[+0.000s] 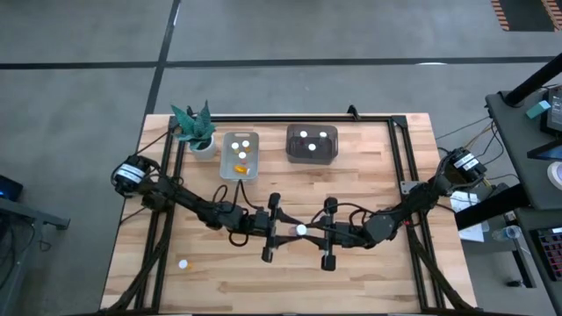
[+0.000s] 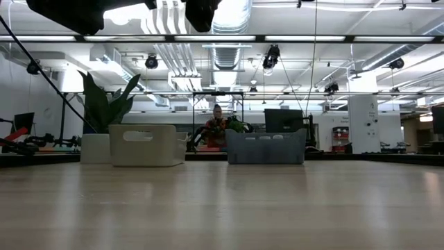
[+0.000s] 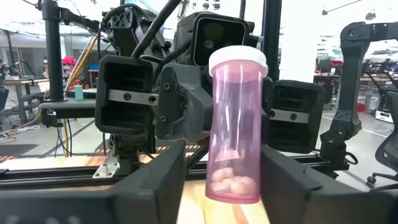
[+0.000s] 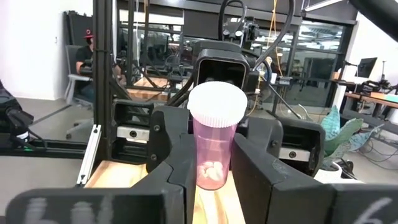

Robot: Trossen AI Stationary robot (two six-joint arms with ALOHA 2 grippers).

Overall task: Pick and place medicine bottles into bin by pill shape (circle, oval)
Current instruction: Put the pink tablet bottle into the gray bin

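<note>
A clear pink medicine bottle point(image 4: 214, 146) with a white cap point(image 1: 301, 231) stands upright above the middle of the table, pale pills at its bottom point(image 3: 231, 183). My right gripper point(image 4: 214, 180) is shut on it from the table's right. My left gripper point(image 3: 224, 186) faces it from the left, open. Its fingers stand on either side of the bottle's lower part, with a gap showing beside one finger point(image 3: 158, 180). Another bottle point(image 1: 183, 262) stands on the table near the front left. My right gripper pinches the lower half of the bottle's body point(image 4: 214, 163) between its two fingers point(image 4: 177, 168). The fingers come in about level from the table's right. The bottle stands upright in the hold, cap up, lifted clear of the table.
A white bin point(image 1: 241, 154) at the far side holds a few bottles. A grey bin point(image 1: 312, 143) next to it holds three white-capped ones. A potted plant point(image 1: 197, 130) stands at the far left. A black frame point(image 1: 399, 149) runs along the table's sides.
</note>
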